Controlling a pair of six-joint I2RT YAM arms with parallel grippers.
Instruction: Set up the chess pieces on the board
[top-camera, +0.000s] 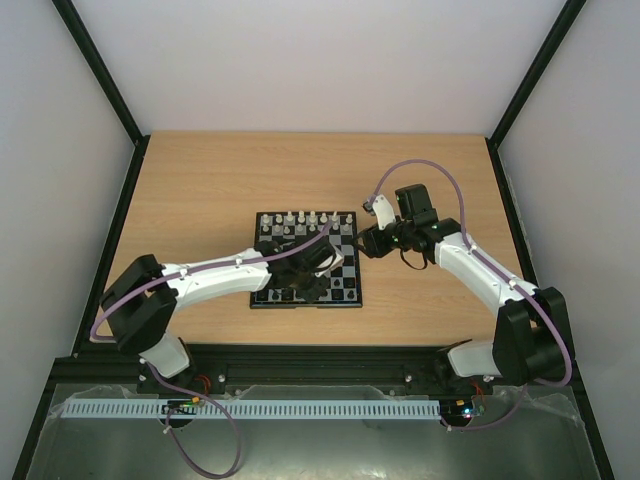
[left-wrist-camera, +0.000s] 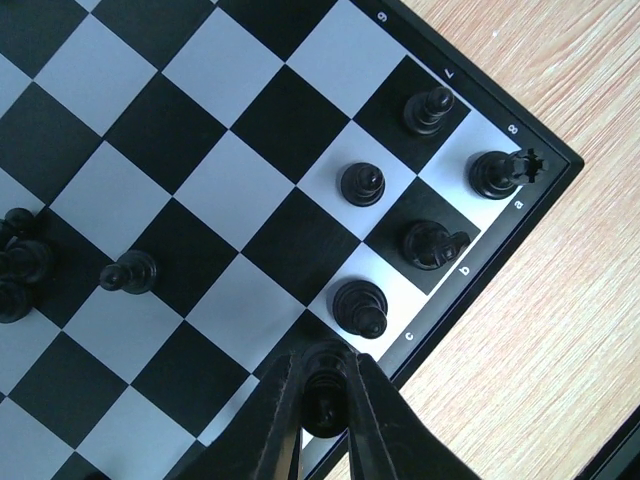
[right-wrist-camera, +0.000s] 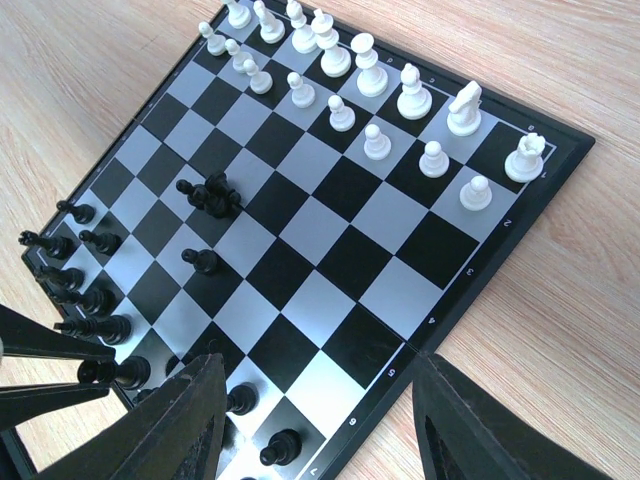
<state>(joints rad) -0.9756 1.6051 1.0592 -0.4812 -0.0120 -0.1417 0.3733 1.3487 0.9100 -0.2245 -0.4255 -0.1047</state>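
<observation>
At the black end of the board (left-wrist-camera: 250, 110), over its edge row, the left gripper (left-wrist-camera: 323, 385) is clenched on a black piece (left-wrist-camera: 323, 402). The held piece is seen nearly end-on, so its long axis is judged upright; its type cannot be told. Squares a, b and c of that row are occupied. The vacant next square lies directly beneath the fingertips, just beside the piece on c (left-wrist-camera: 360, 305). A straight descent is judged sufficient, with that neighbour the thing to be cleared. The right gripper (right-wrist-camera: 320, 420) is held wide and empty off the board's side edge. A heap of black pieces (right-wrist-camera: 212, 195) remains mid-board, nearer the left arm. The white pieces (right-wrist-camera: 370, 100) are ranked in two rows.
</observation>
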